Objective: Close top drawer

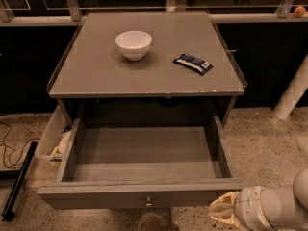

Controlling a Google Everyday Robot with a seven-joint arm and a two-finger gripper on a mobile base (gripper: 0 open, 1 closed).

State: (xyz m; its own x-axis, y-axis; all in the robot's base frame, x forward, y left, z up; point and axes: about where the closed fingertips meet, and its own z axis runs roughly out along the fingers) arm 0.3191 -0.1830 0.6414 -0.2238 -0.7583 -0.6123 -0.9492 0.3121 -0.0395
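The top drawer (139, 196) of the grey cabinet is pulled fully out toward me. It is wide, grey and empty inside, with one small round metal knob (148, 203) at the centre of its front. My gripper (222, 211) is at the bottom right, just below and in front of the drawer's right front corner, on a pale arm (274, 208) coming in from the right edge. It holds nothing that I can see.
A white bowl (133, 44) and a dark blue packet (193, 63) lie on the cabinet top (96, 76). A pale bin (49, 136) with items stands left of the cabinet. A black bar (18, 186) and cable lie on the floor at left. A white post (292, 90) stands right.
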